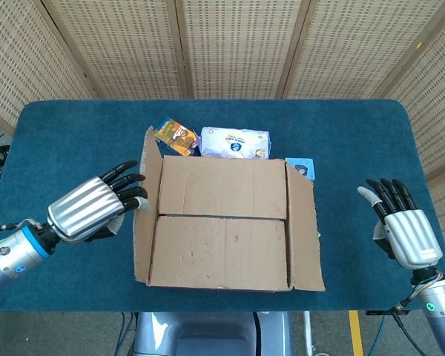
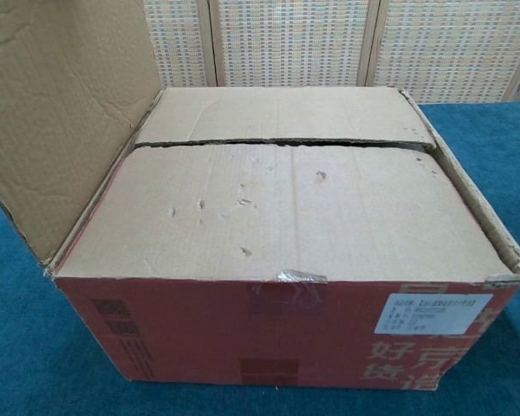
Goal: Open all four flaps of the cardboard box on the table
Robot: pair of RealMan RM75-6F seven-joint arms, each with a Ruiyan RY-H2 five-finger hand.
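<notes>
The cardboard box (image 1: 222,230) (image 2: 286,286) sits mid-table with red printed sides. Its left flap (image 1: 147,208) (image 2: 61,113) now leans outward past upright, brown inside showing. My left hand (image 1: 89,211) is at that flap's outer side with its fingertips (image 1: 133,194) against the flap, fingers curled over its edge, pulling it open. The two large flaps (image 1: 226,185) (image 1: 221,252) lie shut, meeting at a seam across the middle. The right flap (image 1: 304,237) lies folded down along the right edge. My right hand (image 1: 400,226) hovers off to the right, fingers spread, empty. Neither hand shows in the chest view.
Behind the box lie a white pouch (image 1: 235,142), an orange snack packet (image 1: 172,135) and a small blue item (image 1: 302,167). The blue tablecloth (image 1: 74,148) covers the table; wicker screens stand behind.
</notes>
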